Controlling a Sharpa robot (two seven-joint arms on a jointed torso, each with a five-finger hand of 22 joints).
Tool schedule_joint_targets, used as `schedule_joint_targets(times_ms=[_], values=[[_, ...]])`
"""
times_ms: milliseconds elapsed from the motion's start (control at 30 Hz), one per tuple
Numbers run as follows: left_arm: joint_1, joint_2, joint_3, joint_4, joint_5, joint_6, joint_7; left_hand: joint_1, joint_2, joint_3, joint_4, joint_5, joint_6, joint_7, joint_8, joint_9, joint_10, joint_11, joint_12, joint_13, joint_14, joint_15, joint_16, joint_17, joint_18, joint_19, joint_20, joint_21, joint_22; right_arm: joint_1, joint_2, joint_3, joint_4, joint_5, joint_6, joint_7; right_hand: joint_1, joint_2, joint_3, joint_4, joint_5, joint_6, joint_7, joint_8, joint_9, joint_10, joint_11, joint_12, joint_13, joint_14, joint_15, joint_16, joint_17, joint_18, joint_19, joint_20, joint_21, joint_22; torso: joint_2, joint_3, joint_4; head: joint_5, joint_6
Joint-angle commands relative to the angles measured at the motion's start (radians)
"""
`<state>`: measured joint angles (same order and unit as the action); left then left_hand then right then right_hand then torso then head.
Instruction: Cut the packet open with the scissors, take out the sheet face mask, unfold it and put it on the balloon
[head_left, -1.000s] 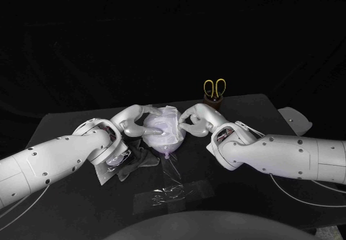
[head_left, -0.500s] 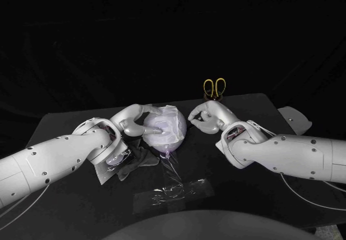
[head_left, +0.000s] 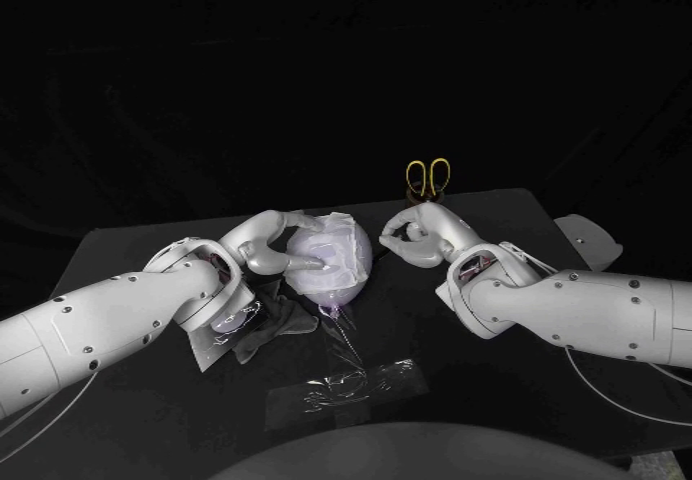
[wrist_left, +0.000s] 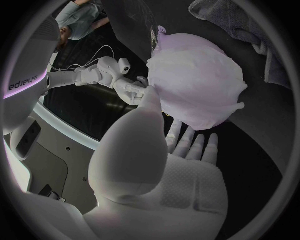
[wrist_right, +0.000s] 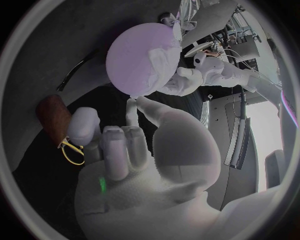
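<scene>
A pale purple balloon (head_left: 329, 262) stands at the table's middle with the white sheet mask (wrist_left: 199, 82) draped over it. My left hand (head_left: 270, 246) holds the balloon's left side, thumb (wrist_left: 150, 107) against it and fingers (wrist_left: 190, 145) on its far side. My right hand (head_left: 420, 234) hovers just right of the balloon, off it and holding nothing, fingers loosely bent. In the right wrist view the balloon (wrist_right: 139, 56) lies beyond my right hand's fingertips (wrist_right: 130, 107), with my left hand (wrist_right: 187, 80) behind it. Clear tape lies flat near the front.
Yellow-handled scissors (head_left: 427, 177) stand in a brown holder (head_left: 423, 206) behind my right hand; the holder (wrist_right: 52, 115) also shows in the right wrist view. A dark cloth (head_left: 277, 319) lies under my left arm. A white object (head_left: 586, 238) sits at the table's right edge.
My right hand has let go of the balloon's right side and drawn away to the right. My left hand and the balloon have stayed put.
</scene>
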<state>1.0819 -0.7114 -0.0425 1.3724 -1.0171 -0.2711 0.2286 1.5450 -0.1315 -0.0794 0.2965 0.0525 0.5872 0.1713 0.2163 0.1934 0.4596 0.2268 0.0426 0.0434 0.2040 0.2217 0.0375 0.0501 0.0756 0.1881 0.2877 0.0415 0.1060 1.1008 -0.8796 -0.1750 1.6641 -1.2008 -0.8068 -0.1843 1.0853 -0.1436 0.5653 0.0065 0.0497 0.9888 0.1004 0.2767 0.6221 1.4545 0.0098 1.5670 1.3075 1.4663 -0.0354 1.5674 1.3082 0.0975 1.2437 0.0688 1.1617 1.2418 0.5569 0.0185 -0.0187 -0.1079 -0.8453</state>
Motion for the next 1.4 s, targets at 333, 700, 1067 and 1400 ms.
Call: schedule_joint_targets(times_ms=[333, 700, 1067, 1400], values=[[-0.003, 0.003, -0.003, 0.002, 0.000, 0.029, -0.008, 0.001, 0.007, 0.004, 0.000, -0.004, 0.005, 0.089, 0.003, 0.001, 0.007, 0.002, 0.001, 0.001, 0.006, 0.002, 0.005, 0.001, 0.015, 0.008, 0.002, 0.004, 0.001, -0.001, 0.039, -0.001, 0.003, 0.046, 0.077, 0.013, 0.043, -0.037, -0.078, 0.044, 0.004, -0.026, 0.027, -0.075, -0.054, 0.116, 0.038, 0.004, 0.263, 0.105, 0.024, 0.003, 0.263, 0.009, -0.001, 0.025, -0.009, 0.001, 0.001, 0.0005, 0.0003, -0.001, 0.001], [-0.003, 0.003, -0.003, 0.003, 0.002, 0.030, -0.008, 0.001, 0.007, 0.004, 0.000, -0.004, 0.005, 0.089, 0.003, 0.001, 0.007, 0.002, 0.001, 0.001, 0.006, 0.002, 0.005, 0.001, 0.015, 0.008, 0.002, 0.004, 0.001, -0.002, 0.065, -0.001, -0.011, 0.018, 0.065, -0.010, 0.080, -0.034, -0.093, 0.044, 0.004, -0.006, 0.025, -0.085, -0.065, 0.116, 0.036, 0.004, 0.263, 0.105, 0.023, 0.003, 0.263, 0.012, 0.000, 0.028, -0.012, 0.002, 0.000, 0.0001, -0.0006, 0.000, 0.000], [-0.003, 0.003, -0.003, 0.003, 0.004, 0.030, -0.009, 0.001, 0.010, 0.005, 0.000, -0.004, 0.006, 0.089, 0.003, 0.001, 0.007, 0.002, 0.001, 0.001, 0.006, 0.002, 0.004, 0.001, 0.017, 0.009, 0.002, 0.004, 0.002, -0.002, 0.095, -0.001, -0.046, 0.000, 0.065, -0.027, 0.099, -0.026, -0.096, 0.044, 0.005, 0.002, 0.024, -0.090, -0.071, 0.116, 0.036, 0.004, 0.263, 0.105, 0.023, 0.003, 0.263, 0.012, 0.001, 0.029, -0.013, 0.003, 0.001, 0.0000, 0.0002, 0.001, 0.001], [-0.003, 0.005, -0.003, 0.004, 0.005, 0.032, -0.009, 0.001, 0.010, 0.005, 0.000, -0.004, 0.006, 0.089, 0.003, 0.001, 0.007, 0.002, 0.001, 0.001, 0.006, 0.002, 0.004, 0.001, 0.017, 0.009, 0.002, 0.004, 0.002, -0.002, 0.122, -0.001, -0.071, -0.008, 0.100, -0.044, 0.104, -0.024, -0.100, 0.046, 0.001, 0.008, 0.024, -0.091, -0.073, 0.116, 0.035, 0.004, 0.263, 0.105, 0.023, 0.003, 0.263, 0.013, -0.001, 0.029, -0.017, 0.001, 0.000, 0.0002, 0.0004, 0.002, 0.000]])
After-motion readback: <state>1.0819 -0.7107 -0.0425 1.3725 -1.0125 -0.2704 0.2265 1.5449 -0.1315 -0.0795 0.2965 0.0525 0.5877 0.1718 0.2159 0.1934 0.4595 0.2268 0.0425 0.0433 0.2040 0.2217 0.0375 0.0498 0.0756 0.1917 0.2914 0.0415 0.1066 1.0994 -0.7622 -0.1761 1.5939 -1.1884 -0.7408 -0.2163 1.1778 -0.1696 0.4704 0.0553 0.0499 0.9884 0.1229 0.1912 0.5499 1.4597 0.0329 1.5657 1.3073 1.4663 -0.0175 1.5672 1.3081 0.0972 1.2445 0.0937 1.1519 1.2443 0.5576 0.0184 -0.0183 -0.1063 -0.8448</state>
